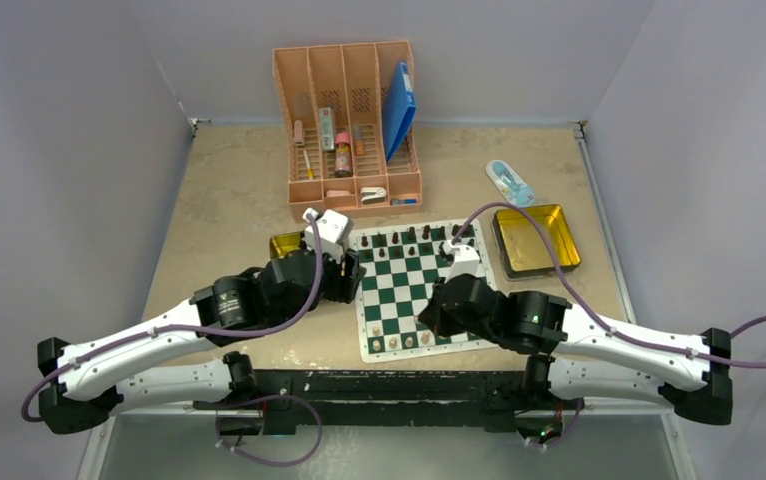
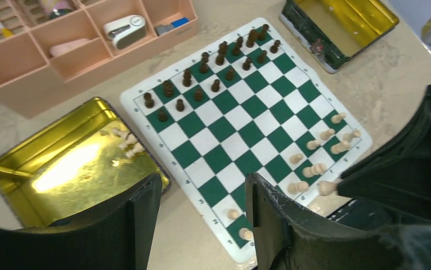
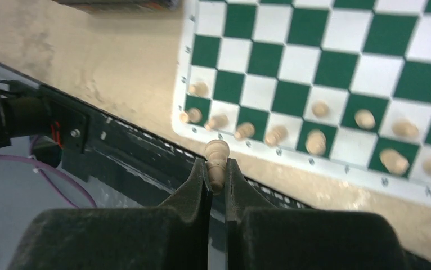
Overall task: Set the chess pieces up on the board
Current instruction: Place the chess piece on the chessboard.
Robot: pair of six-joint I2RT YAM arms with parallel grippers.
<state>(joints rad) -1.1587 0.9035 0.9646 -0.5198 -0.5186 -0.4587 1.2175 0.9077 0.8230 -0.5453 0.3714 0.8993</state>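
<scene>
Along the near two rows of the flat green-and-white checkered board [image 1: 404,280] stand the pale tan wooden chessmen [image 1: 406,341], all upright, with several squares there still bare. The board lies on a beige stone-patterned table [image 1: 229,210]. Just left of the board sits a shiny gold rectangular tin [image 2: 44,185] with a few more pale pieces [image 2: 128,143] lying near the middle of its right side. The dark brown wooden chessmen [image 2: 216,85] fill the board's far two rows. A second gold tin [image 1: 534,240] sits just right of the board's far corner, a clear plastic packet [image 1: 510,182] beyond it. Farthest back is a pink slotted plastic organiser [image 1: 354,195] holding a blue folder [image 1: 397,108]. The right gripper [image 3: 217,169] hangs over the board's near border, fingers pinched on the base of one pale tan piece [image 3: 217,154], head pointing out. The left gripper [image 2: 202,208] hovers between the left tin and the board's left edge, fingers spread apart and holding nothing
</scene>
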